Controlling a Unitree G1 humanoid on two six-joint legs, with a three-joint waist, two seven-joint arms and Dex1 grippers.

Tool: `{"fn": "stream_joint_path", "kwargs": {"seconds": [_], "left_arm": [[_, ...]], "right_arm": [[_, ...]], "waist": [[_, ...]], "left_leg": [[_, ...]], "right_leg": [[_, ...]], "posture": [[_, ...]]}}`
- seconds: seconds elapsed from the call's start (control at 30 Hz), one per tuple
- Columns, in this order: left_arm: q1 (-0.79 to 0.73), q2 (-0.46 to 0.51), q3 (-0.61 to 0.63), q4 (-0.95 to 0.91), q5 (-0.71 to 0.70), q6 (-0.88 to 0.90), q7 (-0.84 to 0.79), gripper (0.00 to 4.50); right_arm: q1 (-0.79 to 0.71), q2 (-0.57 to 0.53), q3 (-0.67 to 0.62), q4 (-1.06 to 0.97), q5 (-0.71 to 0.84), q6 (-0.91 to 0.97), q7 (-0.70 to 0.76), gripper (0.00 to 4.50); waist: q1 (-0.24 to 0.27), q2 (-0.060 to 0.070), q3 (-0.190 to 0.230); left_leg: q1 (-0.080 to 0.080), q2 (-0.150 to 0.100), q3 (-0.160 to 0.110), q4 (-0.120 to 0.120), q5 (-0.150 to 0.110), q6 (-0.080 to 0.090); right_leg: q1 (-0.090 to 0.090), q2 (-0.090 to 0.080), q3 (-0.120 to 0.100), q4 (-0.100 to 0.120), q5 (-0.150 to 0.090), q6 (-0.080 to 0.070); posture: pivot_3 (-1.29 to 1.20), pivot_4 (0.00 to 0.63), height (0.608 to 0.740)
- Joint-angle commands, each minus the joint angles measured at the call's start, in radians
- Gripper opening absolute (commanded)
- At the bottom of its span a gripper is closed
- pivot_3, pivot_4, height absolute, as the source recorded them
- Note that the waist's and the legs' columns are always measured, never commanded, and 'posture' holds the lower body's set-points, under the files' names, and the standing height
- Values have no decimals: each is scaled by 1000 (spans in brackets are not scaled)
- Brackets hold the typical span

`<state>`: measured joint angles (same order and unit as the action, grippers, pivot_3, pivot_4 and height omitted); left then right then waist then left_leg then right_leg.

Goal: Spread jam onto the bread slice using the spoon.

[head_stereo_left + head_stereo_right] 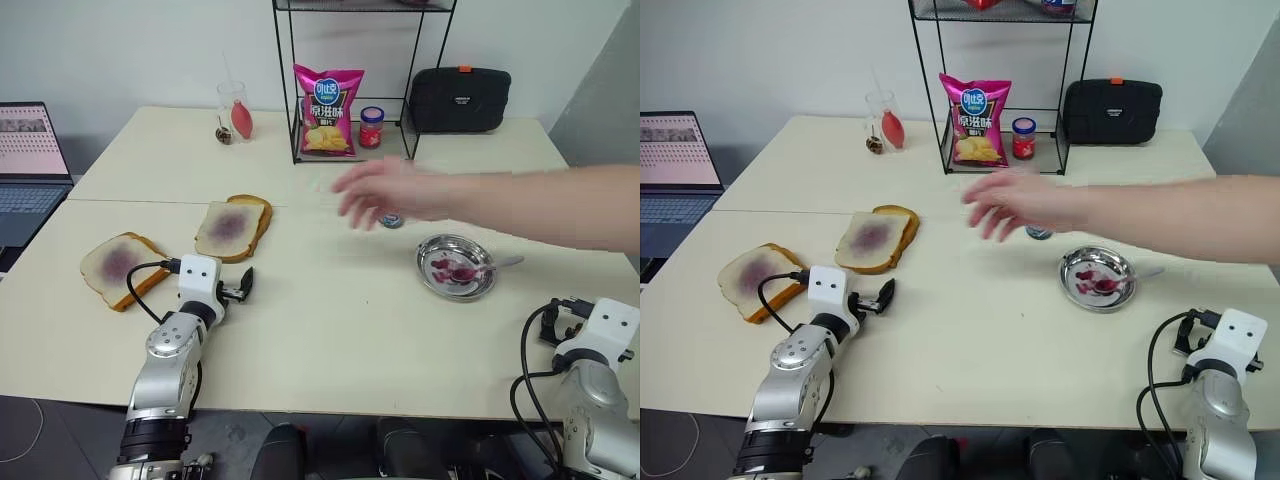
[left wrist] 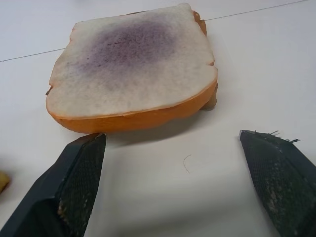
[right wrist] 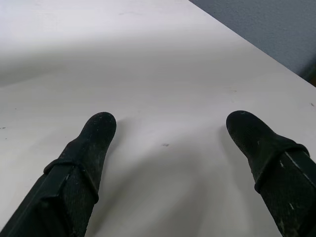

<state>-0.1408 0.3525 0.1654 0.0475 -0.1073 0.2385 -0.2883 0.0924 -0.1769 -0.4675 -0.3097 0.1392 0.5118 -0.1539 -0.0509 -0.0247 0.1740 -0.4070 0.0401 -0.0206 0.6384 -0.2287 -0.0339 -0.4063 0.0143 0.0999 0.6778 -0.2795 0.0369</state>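
Left eye view took in a pale worktop (image 1: pixel 330 350) with two jam-smeared bread stacks on its left side. The nearer-centre stack (image 1: pixel 233 228) was a white slice with a purple patch backed by a brown slice; the other (image 1: pixel 119 267) lay further left, near a laptop (image 1: pixel 30 170). I could not tell which was the bread slice of the task. The left tool (image 1: pixel 243 288) stood wide open and empty just short of the centre stack, its fingers (image 2: pixel 79 177) apart over bare worktop. The right tool (image 3: pixel 168 148) also stood wide open, holding nothing, at the worktop's right edge. A steel dish (image 1: pixel 457 266) sat right of centre, with jam (image 1: pixel 452 270) smeared inside and the spoon (image 1: pixel 490 266) resting in it, handle out over the rim. A person's hand (image 1: pixel 390 192) reached in from the right above the worktop, behind the dish. At the back stood a wire rack (image 1: pixel 350 80) with a chip bag (image 1: pixel 328 110) and a jar (image 1: pixel 372 127).
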Motion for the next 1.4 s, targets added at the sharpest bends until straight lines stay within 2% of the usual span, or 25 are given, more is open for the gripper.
{"fn": "stream_joint_path", "kwargs": {"seconds": [0.03,0.2,0.5,0.7,0.8,0.9,1.0,1.07,1.17,1.27,1.4], "left_arm": [[22,12,3,-13,-5,27,-10,4500],[42,8,17,-45,-28,43,-15,4500],[205,-17,8,-244,-68,127,-16,4500],[217,16,58,-363,-146,235,-39,4500],[212,74,128,-436,-256,353,-94,4500],[220,205,274,-498,-479,555,-221,4500],[240,344,472,-446,-693,709,-350,4500],[217,388,585,-359,-754,742,-353,4500],[145,421,696,-204,-746,717,-284,4500],[59,435,793,-25,-680,614,-163,4500],[51,390,795,50,-620,558,-68,4500]], "right_arm": [[-1,1,-4,-39,-4,-15,-2,4477],[0,7,-3,-40,-5,-16,-4,4477],[44,8,28,-122,10,31,29,4477],[-33,-154,26,-248,116,179,194,4477],[-129,-293,28,-260,229,247,352,4477],[-288,-426,54,-211,379,334,526,4477],[-461,-462,141,-168,509,407,648,4477],[-541,-440,197,-152,573,443,692,4477],[-602,-405,281,-137,624,465,740,4477],[-625,-383,416,-123,612,433,827,4477],[-664,-327,573,-84,575,378,922,4477]], "waist": [[0,0,0],[-3,0,0],[-6,0,0],[-7,-1,1],[-14,-4,8],[-18,-8,10],[-31,-8,11],[-34,-8,11],[-31,-8,11],[-23,-8,12],[-21,-9,11]], "left_leg": [[0,0,0,0,0,0],[1,0,0,-2,0,0],[5,3,2,-11,-1,-2],[5,2,3,-11,-1,-2],[6,2,3,-9,-1,-2],[6,3,1,-9,-1,-2],[6,4,0,-10,-1,-2],[6,5,-2,-11,-2,-2],[6,5,-5,-14,-2,-2],[4,5,-6,-14,-3,-4],[3,6,-5,-12,-7,-11]], "right_leg": [[0,0,0,0,0,0],[0,0,0,0,0,0],[0,1,0,-1,-3,1],[0,0,1,-1,-3,1],[0,1,2,0,-4,-3],[1,2,0,0,-5,-4],[0,3,-2,1,-7,-7],[0,4,-5,2,-6,-6],[0,4,-7,2,-9,-6],[-1,3,-8,2,-10,-6],[-1,0,-8,1,-10,-7]], "posture": [[0,150,740],[0,150,740],[0,150,740],[0,150,740],[0,150,740],[0,150,740],[0,150,740],[0,150,740],[0,150,740],[0,150,740],[0,150,740]]}}
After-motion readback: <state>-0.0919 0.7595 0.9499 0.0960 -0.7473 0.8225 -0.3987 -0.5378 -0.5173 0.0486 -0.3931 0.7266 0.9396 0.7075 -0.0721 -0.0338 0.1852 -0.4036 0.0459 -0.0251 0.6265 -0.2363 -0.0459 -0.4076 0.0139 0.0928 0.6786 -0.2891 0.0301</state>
